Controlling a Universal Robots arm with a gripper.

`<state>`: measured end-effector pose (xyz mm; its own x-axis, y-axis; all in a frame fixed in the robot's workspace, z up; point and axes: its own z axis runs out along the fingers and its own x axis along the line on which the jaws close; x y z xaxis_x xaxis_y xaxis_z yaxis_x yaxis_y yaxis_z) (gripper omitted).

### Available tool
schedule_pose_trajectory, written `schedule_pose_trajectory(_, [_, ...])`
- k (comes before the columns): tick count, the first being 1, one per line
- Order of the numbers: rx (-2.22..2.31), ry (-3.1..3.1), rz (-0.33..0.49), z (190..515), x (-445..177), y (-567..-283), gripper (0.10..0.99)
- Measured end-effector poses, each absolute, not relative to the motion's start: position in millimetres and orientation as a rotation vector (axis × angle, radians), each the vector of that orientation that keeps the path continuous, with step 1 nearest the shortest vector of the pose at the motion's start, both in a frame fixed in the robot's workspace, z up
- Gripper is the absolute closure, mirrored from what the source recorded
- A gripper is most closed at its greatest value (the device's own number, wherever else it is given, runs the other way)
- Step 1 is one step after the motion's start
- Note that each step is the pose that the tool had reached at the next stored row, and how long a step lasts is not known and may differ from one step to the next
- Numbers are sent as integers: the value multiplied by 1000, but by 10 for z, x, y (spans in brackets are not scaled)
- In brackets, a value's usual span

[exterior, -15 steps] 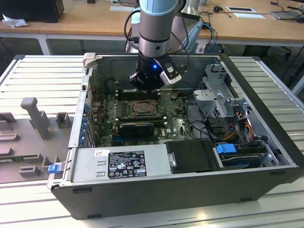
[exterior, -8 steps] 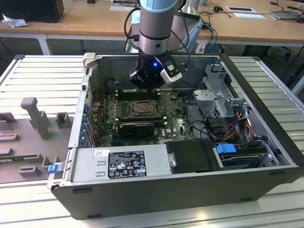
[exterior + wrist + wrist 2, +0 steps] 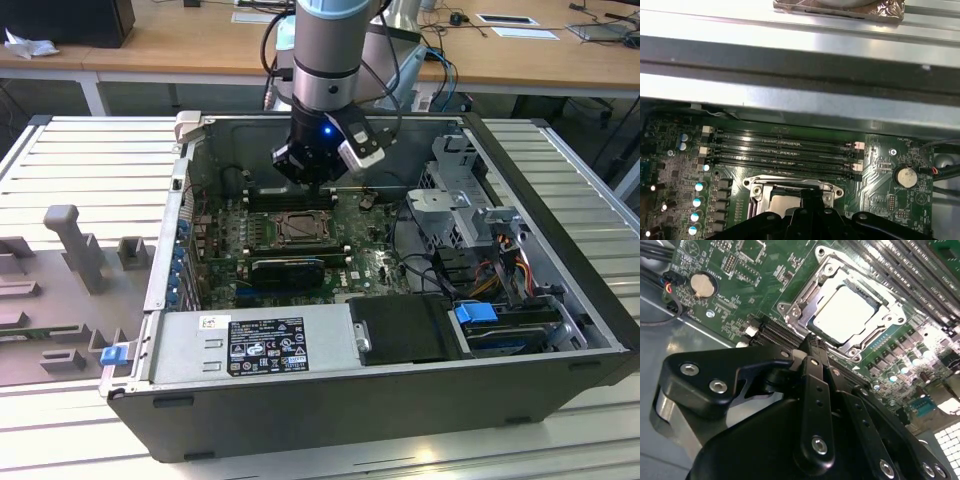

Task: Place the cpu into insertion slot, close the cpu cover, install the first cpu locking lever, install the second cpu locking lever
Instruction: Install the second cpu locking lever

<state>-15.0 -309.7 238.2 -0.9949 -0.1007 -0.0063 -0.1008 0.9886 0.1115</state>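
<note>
**Risks and counts around the socket**

Fixture blocks [image 3: 75,240] stand outside the case at the exterior view's left, well apart from the work; I count one tall grey post among them.

Next along, at the middle of the green board, lies one insertion slot [image 3: 300,228]. In the second wrist view one cpu [image 3: 845,307] lies flat in it, silver top up, and one cpu cover [image 3: 801,304] is folded down around it as a frame. I cannot tell whether either locking lever is latched.

One gripper [image 3: 318,182] hangs just above the slot's far edge. In the second wrist view its black tip [image 3: 810,342] is very near the cover's corner. It is shut; nothing shows in it.

My judgement of the hazards:
- A descent slightly off line could scrape the cover or the small parts beside the socket.
- If the cover is not fully seated, pressing on it could load the chip unevenly and harm the pins beneath.

The first wrist view shows four memory slots [image 3: 782,150] side by side and one coin cell [image 3: 905,176].

At the exterior view's right, loose cables [image 3: 500,262] near the drive cage could snag the arm.
</note>
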Motion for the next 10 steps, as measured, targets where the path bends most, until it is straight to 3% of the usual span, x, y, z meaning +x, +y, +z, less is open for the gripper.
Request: schedule_pose_trajectory(10, [-157, 3132, 176, 2413, -152, -3246, 980])
